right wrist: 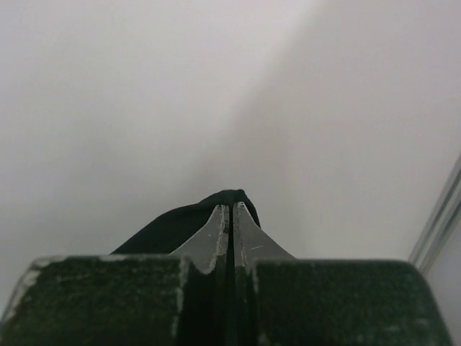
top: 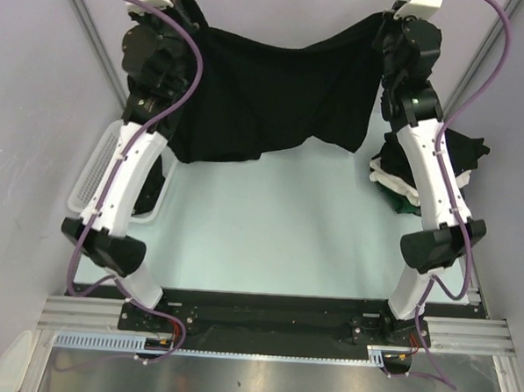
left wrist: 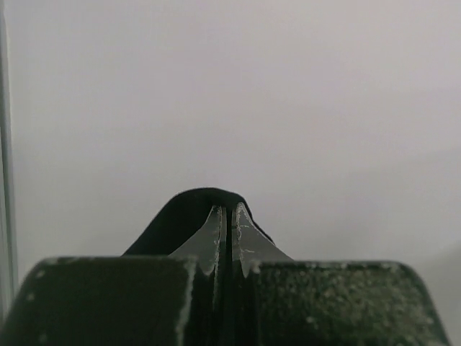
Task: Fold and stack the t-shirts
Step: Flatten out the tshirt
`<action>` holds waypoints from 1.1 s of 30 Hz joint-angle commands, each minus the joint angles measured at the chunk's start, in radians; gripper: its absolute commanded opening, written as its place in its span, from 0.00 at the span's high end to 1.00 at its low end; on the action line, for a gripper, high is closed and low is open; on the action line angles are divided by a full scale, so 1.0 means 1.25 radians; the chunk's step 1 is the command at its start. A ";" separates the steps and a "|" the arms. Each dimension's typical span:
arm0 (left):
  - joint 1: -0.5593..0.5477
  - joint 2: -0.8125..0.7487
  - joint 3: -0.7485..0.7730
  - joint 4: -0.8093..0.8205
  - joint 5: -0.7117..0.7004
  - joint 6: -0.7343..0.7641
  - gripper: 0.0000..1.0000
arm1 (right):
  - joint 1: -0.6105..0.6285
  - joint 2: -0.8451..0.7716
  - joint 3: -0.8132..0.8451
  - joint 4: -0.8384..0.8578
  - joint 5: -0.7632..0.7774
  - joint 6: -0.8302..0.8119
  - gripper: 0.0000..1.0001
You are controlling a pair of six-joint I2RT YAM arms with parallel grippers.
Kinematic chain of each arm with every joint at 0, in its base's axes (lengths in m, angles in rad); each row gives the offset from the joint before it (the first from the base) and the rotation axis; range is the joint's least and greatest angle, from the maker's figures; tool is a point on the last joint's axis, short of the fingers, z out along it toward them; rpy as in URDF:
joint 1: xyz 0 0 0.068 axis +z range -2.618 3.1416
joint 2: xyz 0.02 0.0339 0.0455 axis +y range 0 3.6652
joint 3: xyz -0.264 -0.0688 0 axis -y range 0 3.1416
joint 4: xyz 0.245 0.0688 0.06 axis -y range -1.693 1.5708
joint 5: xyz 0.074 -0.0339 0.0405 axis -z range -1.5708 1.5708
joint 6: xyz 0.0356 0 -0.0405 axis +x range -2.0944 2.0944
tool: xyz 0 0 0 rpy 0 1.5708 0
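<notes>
The shirt (top: 267,91) hangs slack between the 2 arms, lifted above the far side of the table (top: 268,240), its lower hem drooping unevenly. It looks light, soft and limp. It sags in the middle and will likely crumple wherever it is unsupported, so holds belong at corners or shoulder edges, kept taut. The left gripper (left wrist: 227,210) and right gripper (right wrist: 231,207) are each clamped tight on a bunched black edge. The wrist views show those 2 pinches close up, with cloth bulging past the tips. Only the top view shows the spread shirt, the stack (top: 395,181) beneath the right arm and the basket (top: 97,165) at left.
</notes>
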 commanded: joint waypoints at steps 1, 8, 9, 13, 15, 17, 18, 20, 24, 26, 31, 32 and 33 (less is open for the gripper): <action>0.030 0.092 -0.029 0.002 0.013 -0.029 1.00 | -0.032 0.101 0.024 0.013 0.015 0.023 1.00; 0.039 0.244 0.004 -0.083 0.053 -0.128 1.00 | -0.078 0.226 0.068 -0.103 -0.007 0.118 1.00; 0.039 0.282 0.014 -0.092 0.061 -0.149 1.00 | -0.080 0.249 0.082 -0.129 -0.013 0.125 1.00; 0.039 0.370 0.073 -0.153 0.085 -0.196 1.00 | -0.096 0.300 0.094 -0.161 -0.028 0.146 1.00; 0.044 0.411 0.111 -0.182 0.100 -0.217 1.00 | -0.101 0.313 0.104 -0.159 -0.041 0.160 1.00; 0.053 0.424 0.134 -0.187 0.110 -0.225 1.00 | -0.108 0.316 0.119 -0.151 -0.049 0.157 1.00; 0.057 0.427 0.143 -0.190 0.110 -0.228 1.00 | -0.111 0.312 0.129 -0.145 -0.051 0.152 1.00; 0.066 0.418 0.161 -0.190 0.109 -0.219 1.00 | -0.112 0.285 0.153 -0.128 -0.058 0.136 1.00; 0.074 0.329 0.191 -0.179 0.093 -0.151 1.00 | -0.113 0.207 0.183 -0.118 -0.055 0.073 1.00; 0.075 0.261 0.196 -0.179 0.078 -0.106 1.00 | -0.113 0.149 0.181 -0.119 -0.039 0.057 1.00; 0.080 0.060 0.043 -0.174 0.036 -0.034 1.00 | -0.115 0.019 0.107 -0.140 -0.025 0.020 1.00; 0.080 -0.022 0.000 -0.174 0.030 -0.010 1.00 | -0.116 -0.031 0.042 -0.139 -0.022 0.015 1.00; 0.081 -0.064 -0.043 -0.187 0.020 0.001 1.00 | -0.116 -0.063 0.009 -0.139 -0.018 0.010 1.00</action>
